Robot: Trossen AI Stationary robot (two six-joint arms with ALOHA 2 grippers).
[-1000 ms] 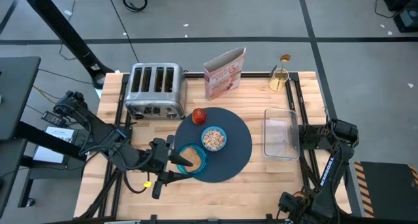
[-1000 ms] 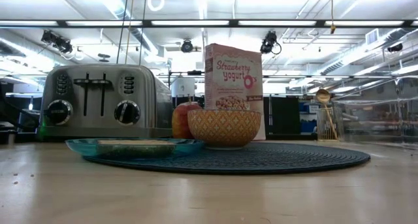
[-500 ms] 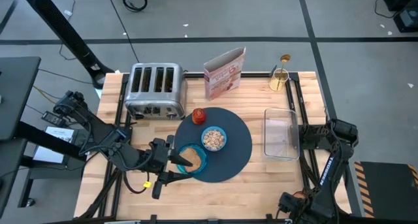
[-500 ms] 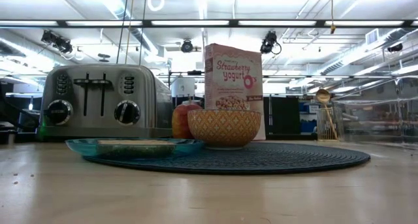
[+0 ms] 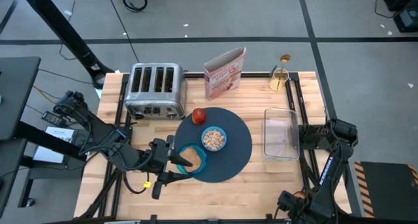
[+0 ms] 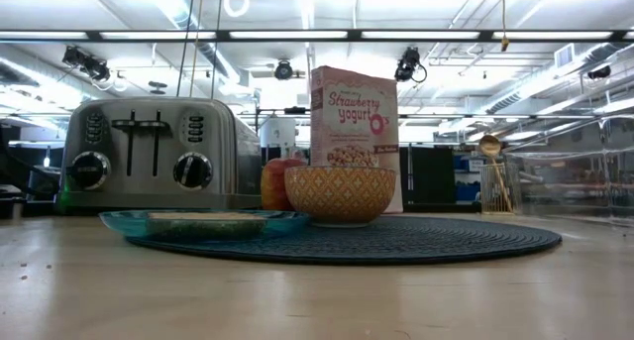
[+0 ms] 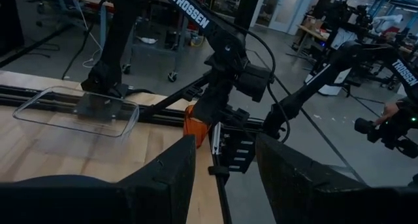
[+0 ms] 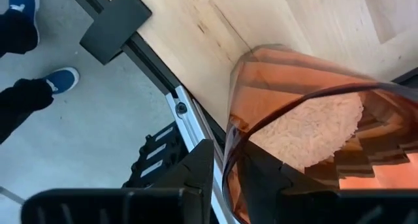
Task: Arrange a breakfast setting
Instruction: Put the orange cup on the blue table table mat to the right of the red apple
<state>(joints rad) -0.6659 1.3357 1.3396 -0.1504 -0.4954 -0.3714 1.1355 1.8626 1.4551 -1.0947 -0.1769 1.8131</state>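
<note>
The round slate-blue mat (image 5: 230, 160) lies mid-table. On it rest the blue bowl (image 5: 213, 138), the red fruit (image 5: 199, 115) and the teal plate (image 5: 198, 166) with the toast slice (image 5: 190, 157). The gold spoon (image 5: 284, 59) stands in a gold holder at the far right corner. My left gripper (image 5: 177, 164) hovers open over the plate's left side and holds nothing. My right gripper (image 8: 225, 162) points down at the table's right edge, closing on the amber cup (image 8: 307, 119), which the left wrist view also shows (image 7: 193, 125). My right gripper is closing around the amber cup's wall at its rim (image 8: 230, 152), one finger (image 8: 196, 175) outside the cup and the other (image 8: 274, 185) inside. The fingers come from above, pointing down. The cup stands upright by the table's right edge; whether its base rests on the wood I cannot tell.
A steel toaster (image 5: 155, 90) and a cereal box (image 5: 224, 72) stand at the far side. A clear container (image 5: 281, 134) lies right of the mat. A person's blue shoes (image 8: 60, 79) are on the floor past the table's edge.
</note>
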